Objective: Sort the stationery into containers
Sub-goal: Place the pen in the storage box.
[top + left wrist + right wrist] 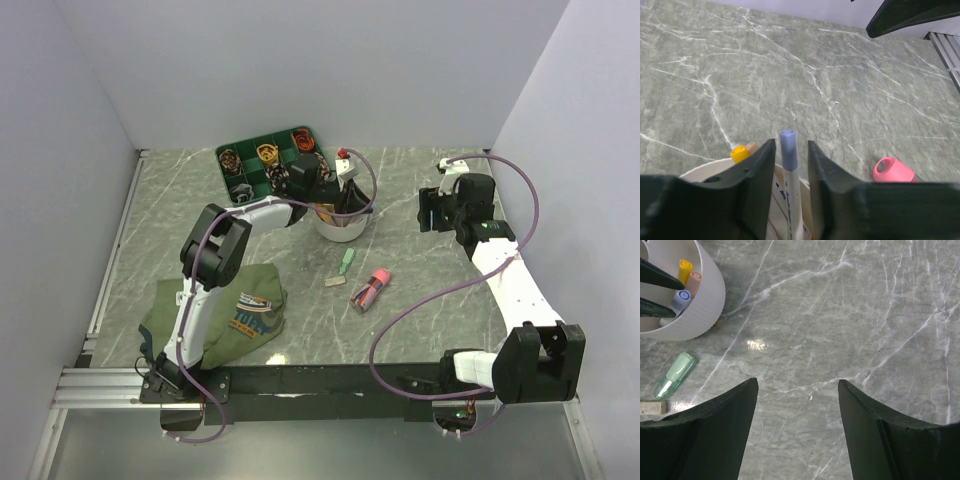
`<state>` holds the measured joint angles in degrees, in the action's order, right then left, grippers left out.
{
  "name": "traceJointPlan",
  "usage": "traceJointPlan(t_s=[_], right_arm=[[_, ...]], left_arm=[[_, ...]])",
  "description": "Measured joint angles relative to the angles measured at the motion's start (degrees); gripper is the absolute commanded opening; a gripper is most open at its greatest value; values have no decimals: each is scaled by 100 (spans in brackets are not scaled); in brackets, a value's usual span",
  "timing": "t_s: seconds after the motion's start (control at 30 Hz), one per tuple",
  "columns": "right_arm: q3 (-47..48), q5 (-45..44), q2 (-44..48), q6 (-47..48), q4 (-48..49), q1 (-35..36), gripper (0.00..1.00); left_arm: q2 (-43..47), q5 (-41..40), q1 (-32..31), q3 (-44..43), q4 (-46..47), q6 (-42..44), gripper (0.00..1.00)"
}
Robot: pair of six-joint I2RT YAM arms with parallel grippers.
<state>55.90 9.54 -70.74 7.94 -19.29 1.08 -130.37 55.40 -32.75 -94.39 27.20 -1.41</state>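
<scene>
Three pens [695,278], capped yellow, peach and blue, stand in the white cup [707,300] at mid-table. Left gripper [791,143] hangs over it, fingers slightly parted around the blue-capped pen [788,157], not pinching. Right gripper [797,381] hovers wide open, empty, well right.

Light is even and diffuse from above; the pale walls are bright and nothing throws a hard shadow. A soft shadow hugs the white cup [702,305] on the table [850,315]. 1 small glare patch in the right wrist view. Fingers [715,440] close to the lens are dark with little detail. Marble veins are sharp.
</scene>
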Motion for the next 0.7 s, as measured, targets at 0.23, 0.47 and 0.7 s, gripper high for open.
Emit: traceJointPlan(t_s=[0.23, 0.47, 0.7], right_arm=[[2, 57, 0, -52, 4, 0, 73], [-4, 127, 173, -107, 11, 0, 73], [-313, 243, 697, -94, 120, 0, 73]], left_arm=[[321, -129, 7, 20, -540, 446, 54], [1182, -328, 4, 26, -1606, 999, 56], [3154, -1174, -328, 1434, -3298, 2118, 56]])
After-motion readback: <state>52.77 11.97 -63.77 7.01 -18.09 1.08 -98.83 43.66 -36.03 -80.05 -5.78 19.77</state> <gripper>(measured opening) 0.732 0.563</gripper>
